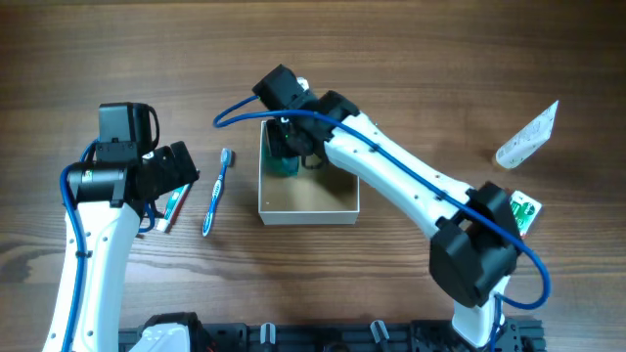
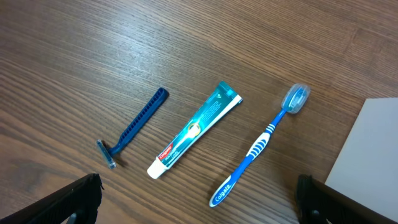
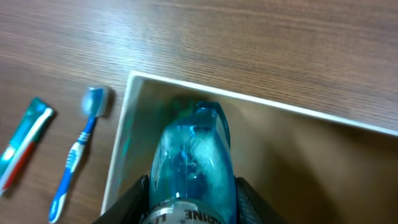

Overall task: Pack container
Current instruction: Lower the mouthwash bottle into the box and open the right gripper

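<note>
Placement in hand: the right gripper [image 3: 189,205], clamped on a blue translucent bottle [image 3: 189,165], holds it inside the container [image 1: 313,198], mid-table, close to its left wall. The left gripper [image 2: 199,205] hangs wide open over the razor [image 2: 134,127], toothpaste [image 2: 196,129] and toothbrush [image 2: 260,148] lying beside the container. Next, I reckon: seat the bottle on the floor, let go, and lift straight out, clear of those thin walls.
</note>
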`<state>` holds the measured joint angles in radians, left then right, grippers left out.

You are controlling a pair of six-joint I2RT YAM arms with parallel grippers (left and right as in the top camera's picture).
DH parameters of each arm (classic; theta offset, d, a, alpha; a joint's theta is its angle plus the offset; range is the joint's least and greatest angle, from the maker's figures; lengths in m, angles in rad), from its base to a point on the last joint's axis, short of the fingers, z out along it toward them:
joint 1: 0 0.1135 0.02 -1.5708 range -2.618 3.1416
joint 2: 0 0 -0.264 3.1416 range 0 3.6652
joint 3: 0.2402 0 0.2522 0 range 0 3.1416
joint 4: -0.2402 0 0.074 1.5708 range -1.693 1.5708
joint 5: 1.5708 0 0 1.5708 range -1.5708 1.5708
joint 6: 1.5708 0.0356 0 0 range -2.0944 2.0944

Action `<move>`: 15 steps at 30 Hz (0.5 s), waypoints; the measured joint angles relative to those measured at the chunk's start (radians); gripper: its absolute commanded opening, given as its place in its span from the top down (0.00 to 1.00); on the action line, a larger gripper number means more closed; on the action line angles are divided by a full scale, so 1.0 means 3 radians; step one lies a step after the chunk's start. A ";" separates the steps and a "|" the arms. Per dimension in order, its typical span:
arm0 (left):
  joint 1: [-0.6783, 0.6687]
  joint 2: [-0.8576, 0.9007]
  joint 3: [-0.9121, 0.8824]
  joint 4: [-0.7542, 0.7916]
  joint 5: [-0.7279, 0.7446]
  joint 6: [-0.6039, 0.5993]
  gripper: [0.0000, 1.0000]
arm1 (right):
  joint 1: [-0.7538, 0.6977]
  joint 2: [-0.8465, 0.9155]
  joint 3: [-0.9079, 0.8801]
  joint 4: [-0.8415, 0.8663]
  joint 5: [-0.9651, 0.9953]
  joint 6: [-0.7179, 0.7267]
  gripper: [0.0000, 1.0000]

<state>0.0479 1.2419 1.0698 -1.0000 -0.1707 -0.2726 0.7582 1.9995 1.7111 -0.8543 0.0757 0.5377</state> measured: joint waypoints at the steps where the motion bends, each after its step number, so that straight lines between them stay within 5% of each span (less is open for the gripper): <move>1: 0.0001 0.0000 0.0000 -0.0003 -0.0005 0.0000 0.00 | -0.0001 0.0000 0.0000 0.0014 0.0001 0.0004 0.61; 5: 0.0000 0.0000 0.0000 -0.0008 -0.0015 -0.0001 0.00 | -0.0001 0.0000 0.0000 0.0051 0.0014 0.0017 0.31; 15: 0.0000 0.0000 0.0000 -0.0006 -0.0017 -0.0001 0.00 | -0.0003 -0.0473 0.0000 0.0047 0.0069 -0.0351 0.15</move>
<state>0.0479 1.2419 1.0698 -1.0019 -0.1757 -0.2729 0.7574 1.8576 1.7111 -0.8402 0.0963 0.4324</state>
